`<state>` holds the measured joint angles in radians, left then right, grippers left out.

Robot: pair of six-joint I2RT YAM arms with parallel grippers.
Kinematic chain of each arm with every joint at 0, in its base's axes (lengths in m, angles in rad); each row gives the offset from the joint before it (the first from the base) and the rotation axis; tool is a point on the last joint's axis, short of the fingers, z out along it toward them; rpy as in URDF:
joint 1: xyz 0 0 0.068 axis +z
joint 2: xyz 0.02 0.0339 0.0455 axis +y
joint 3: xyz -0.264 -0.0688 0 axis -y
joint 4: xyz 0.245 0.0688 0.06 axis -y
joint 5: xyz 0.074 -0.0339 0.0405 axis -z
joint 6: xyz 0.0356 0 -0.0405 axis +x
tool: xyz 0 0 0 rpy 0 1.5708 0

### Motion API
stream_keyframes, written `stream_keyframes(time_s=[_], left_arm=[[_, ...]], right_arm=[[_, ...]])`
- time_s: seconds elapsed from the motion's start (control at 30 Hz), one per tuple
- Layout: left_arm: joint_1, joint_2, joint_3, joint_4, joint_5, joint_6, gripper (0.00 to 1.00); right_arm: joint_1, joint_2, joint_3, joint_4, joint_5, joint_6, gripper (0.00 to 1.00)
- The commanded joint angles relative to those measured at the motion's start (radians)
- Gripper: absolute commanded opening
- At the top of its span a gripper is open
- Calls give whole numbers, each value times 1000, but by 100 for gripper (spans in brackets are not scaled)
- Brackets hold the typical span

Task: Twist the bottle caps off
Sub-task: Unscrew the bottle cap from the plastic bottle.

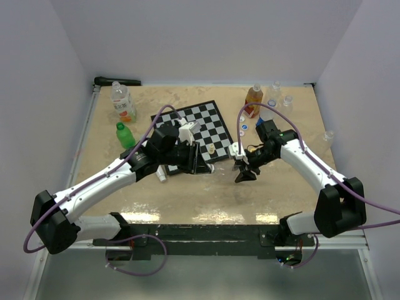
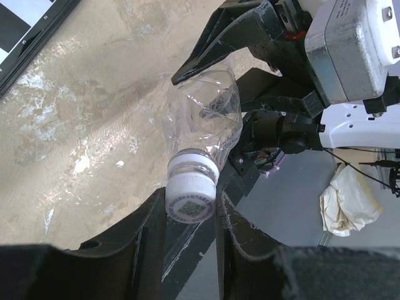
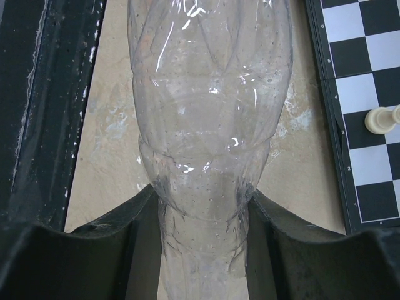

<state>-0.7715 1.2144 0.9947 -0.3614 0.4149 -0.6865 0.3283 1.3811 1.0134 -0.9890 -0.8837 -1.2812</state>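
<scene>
Cap in left hand, bottle in right

Bottle (image 2: 209,119): clear, no label, tilted between the two arms with the cap end higher, just in front of the chessboard (image 1: 200,128). It is held clear of the surface (image 1: 187,200)

Left hand (image 2: 191,209): narrow, clamped on the white cap (image 2: 191,194), one finger each side. Cap is seated on the neck, and the printed code on its top faces the left wrist camera

Right hand (image 3: 201,206): narrow, pinching the bottle body at its waist. The plastic is creased where the fingers press

Left hand points at the cap end, right hand grips across the bottle from the side, further down the body

Elsewhere:
- green bottle (image 1: 125,134) and labelled bottle (image 1: 123,102) stand back left, beside the board
- orange bottle (image 1: 253,100) stands back right, small clear ones near it
- loose caps (image 1: 244,128) lie just off the board's right edge
- white chess piece (image 3: 381,119) sits on the board, near the right hand
</scene>
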Motion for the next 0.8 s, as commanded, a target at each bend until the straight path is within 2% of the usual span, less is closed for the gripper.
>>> stream_keyframes(time_s=[0.0, 0.1, 0.23, 0.5, 0.77], left_arm=[[26, -13, 35, 27, -27, 28, 32], [29, -22, 48, 10, -31, 65, 61], [31, -50, 65, -30, -63, 157, 74], [31, -154, 64, -42, -140, 323, 83], [31, -167, -7, -54, -195, 401, 83]], right_arm=[[-2, -8, 10, -40, 28, -21, 15], [-2, -7, 10, -40, 29, -23, 15], [-2, -7, 11, -40, 29, -23, 15], [-2, -5, 11, -40, 26, -23, 15], [-2, -4, 11, -40, 28, -21, 15]])
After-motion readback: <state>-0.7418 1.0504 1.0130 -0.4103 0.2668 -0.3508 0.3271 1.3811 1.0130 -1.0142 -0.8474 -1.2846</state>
